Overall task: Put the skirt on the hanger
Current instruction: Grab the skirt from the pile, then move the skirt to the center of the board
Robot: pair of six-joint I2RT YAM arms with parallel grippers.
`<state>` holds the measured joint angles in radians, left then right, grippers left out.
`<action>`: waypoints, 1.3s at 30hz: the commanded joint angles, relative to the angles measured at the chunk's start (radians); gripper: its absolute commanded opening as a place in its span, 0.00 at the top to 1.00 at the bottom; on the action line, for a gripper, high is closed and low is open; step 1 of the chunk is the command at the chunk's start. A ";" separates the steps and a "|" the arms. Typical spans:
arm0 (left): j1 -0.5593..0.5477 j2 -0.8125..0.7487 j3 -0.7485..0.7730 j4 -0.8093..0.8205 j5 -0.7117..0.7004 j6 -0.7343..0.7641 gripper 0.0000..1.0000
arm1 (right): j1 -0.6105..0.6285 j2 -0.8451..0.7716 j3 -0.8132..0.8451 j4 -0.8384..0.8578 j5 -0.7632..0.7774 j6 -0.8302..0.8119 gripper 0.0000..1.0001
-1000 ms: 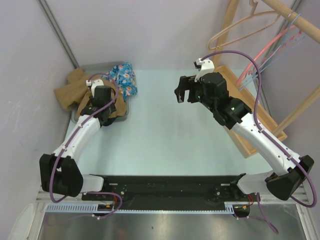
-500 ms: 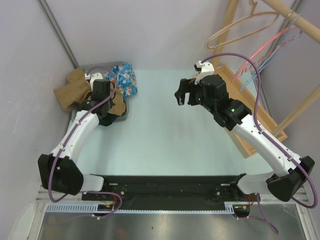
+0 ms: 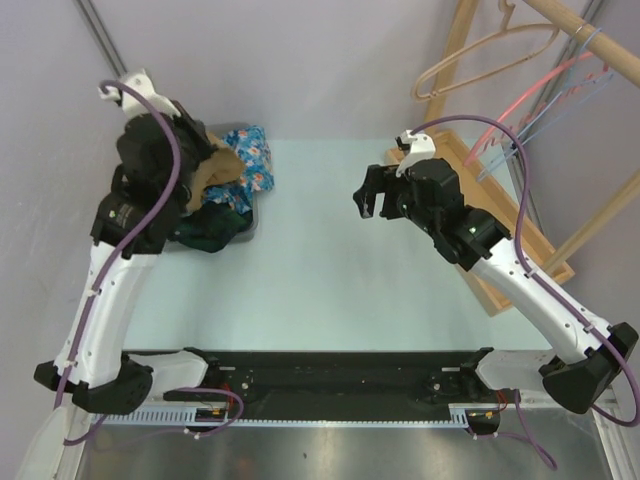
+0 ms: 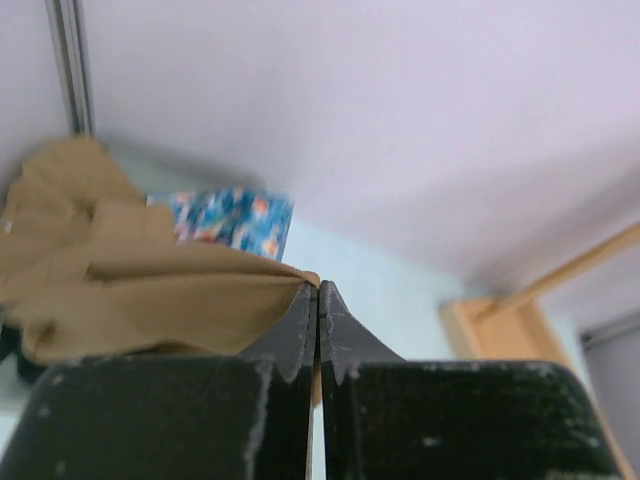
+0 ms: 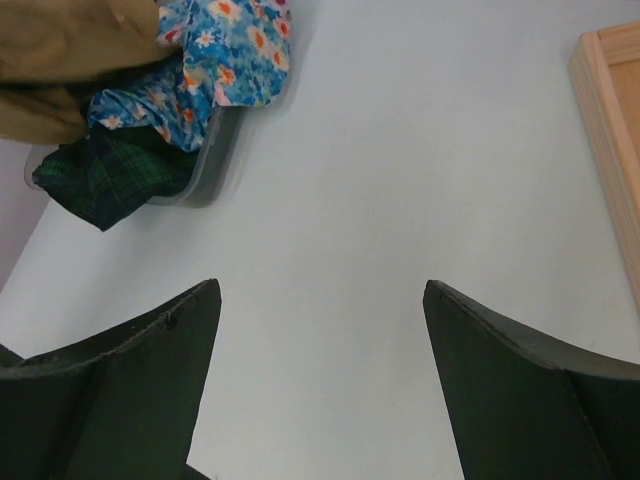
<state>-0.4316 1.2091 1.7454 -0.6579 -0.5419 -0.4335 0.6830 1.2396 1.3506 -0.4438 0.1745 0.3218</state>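
**Item: skirt on its way to the hanger, far left of the counter (image 3: pixel 320 270)**

- Left pincer (image 4: pixel 318 295): we record it closed, its jaws pressed together on a fold of tan cloth.
- Tan skirt (image 4: pixel 150 290): we take this garment for the task's thing. It is held up above the grey tray (image 5: pixel 215 160) at the far left corner and hangs bunched from the grip. We cannot tell its waistband or its long axis.
- Tray contents: a blue floral cloth (image 5: pixel 225 50) and a dark green plaid cloth (image 5: pixel 110 175), the latter spilling over the near rim.
- Right pincer (image 5: pixel 320 290): we record it wide open and holding nothing. It is poised over the bare middle of the counter, facing the tray.
- Peach hanger (image 3: pixel 480 55): on the wooden rack (image 3: pixel 590 30) at the far right, with pink and blue ones beside it.

**Governing relation:** the hangers lie well apart from the skirt, right across the counter from the left pincer. The right arm is the nearer to them and stands between the two. We judge that the skirt must travel rightward, or a hanger must be brought to meet it.
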 commanded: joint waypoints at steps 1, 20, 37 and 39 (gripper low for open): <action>-0.016 0.110 0.251 0.110 -0.064 0.074 1.00 | -0.003 -0.037 -0.013 0.031 -0.023 0.023 0.13; -0.041 0.003 0.364 0.681 0.497 0.277 1.00 | -0.022 -0.104 -0.044 0.050 0.000 0.023 0.12; -0.110 -0.181 -0.261 0.707 0.892 0.095 0.00 | -0.129 -0.187 -0.053 -0.033 0.241 0.171 0.08; -0.110 -0.241 -0.342 0.672 0.749 0.093 0.00 | -0.157 -0.201 -0.059 -0.033 0.244 0.177 0.08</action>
<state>-0.5240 1.0115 1.5848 0.0616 0.2974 -0.3099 0.5648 1.0801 1.2953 -0.4599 0.3267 0.4427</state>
